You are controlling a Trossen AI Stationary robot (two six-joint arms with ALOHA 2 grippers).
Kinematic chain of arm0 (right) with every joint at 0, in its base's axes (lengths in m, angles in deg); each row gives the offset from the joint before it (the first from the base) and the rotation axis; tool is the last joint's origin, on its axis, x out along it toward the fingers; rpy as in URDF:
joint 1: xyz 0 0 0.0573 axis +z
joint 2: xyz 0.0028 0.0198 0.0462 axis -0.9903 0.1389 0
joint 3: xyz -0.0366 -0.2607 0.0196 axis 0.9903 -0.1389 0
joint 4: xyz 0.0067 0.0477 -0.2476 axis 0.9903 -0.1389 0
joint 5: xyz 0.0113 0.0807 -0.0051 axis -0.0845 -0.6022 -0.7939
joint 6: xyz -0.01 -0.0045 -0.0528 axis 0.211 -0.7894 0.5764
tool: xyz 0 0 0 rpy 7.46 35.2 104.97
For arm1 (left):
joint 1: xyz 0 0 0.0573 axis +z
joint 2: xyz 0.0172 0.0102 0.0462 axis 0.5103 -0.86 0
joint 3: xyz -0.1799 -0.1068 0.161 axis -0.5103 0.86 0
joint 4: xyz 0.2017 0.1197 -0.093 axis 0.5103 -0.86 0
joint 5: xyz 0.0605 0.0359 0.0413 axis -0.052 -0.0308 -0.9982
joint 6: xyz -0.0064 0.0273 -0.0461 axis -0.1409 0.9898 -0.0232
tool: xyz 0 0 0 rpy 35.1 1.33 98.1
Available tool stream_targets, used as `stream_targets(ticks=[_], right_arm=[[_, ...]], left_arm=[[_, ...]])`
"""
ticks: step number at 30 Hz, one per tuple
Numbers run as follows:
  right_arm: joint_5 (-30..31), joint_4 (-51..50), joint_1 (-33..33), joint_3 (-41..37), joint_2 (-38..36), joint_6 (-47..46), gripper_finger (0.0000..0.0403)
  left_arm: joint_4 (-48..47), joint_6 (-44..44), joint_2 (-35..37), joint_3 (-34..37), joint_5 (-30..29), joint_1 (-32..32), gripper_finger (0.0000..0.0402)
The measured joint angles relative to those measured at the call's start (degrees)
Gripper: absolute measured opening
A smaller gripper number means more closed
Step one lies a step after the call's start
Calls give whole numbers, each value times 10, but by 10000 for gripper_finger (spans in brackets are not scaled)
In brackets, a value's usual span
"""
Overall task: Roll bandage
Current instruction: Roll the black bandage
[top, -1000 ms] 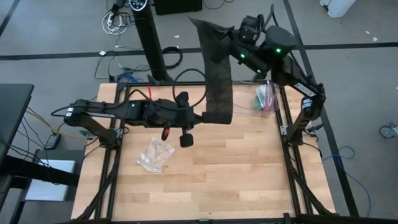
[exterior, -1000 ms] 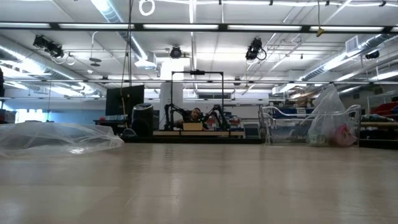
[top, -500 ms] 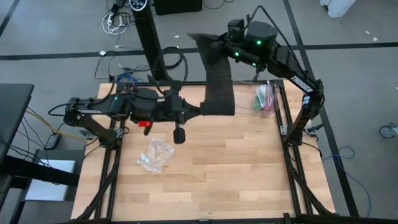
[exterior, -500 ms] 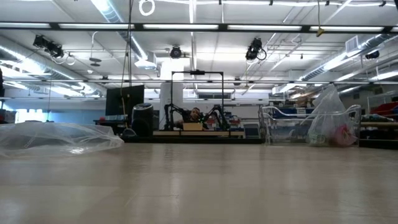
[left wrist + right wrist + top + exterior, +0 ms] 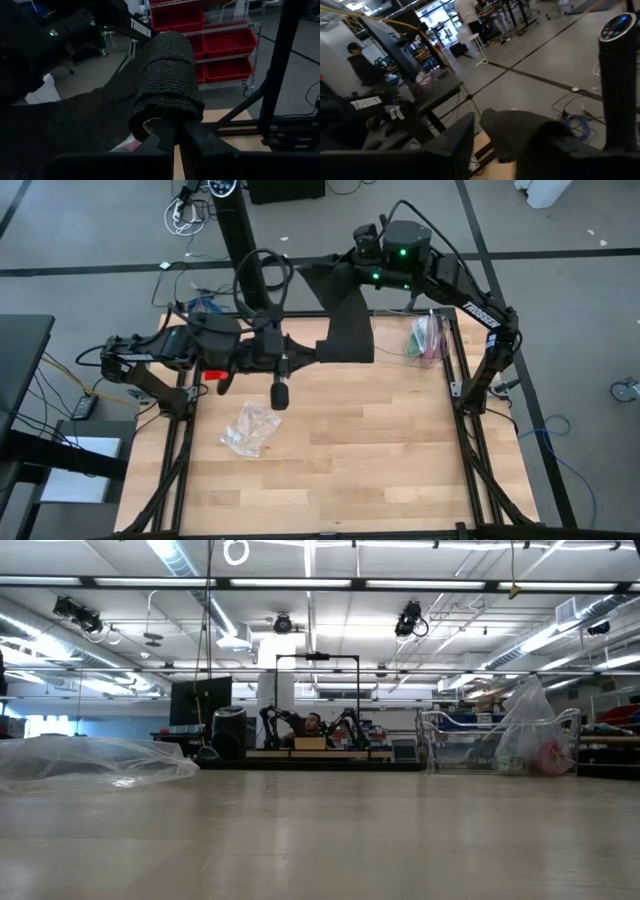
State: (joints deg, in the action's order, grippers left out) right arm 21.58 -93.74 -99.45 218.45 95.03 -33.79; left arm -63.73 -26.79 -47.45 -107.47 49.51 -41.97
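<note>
With the left end effector clamped on the rolled end of the bandage and the right end effector letting go of its free end above the counter's far edge, keep hold of the roll

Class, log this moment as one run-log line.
left gripper: shut on bandage roll | right gripper: letting go of far end, strip raised above table | bags untouched
</note>
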Motion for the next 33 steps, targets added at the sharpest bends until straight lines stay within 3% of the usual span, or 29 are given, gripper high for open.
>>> stream_targets(ticks=[4,9,24,33], right_arm=[[-11,-1,0,0,0,-9,236],[-38,-5,-3,0,0,-47,276],[-104,-34,-29,0,0,-145,281],[-123,-43,-35,0,-13,-10,283]], left_arm=[[2,-10,0,-1,-2,0,12],[2,-16,1,-1,-2,-1,12],[1,-34,36,-1,6,-1,12],[-8,-57,52,-9,6,-1,12]])
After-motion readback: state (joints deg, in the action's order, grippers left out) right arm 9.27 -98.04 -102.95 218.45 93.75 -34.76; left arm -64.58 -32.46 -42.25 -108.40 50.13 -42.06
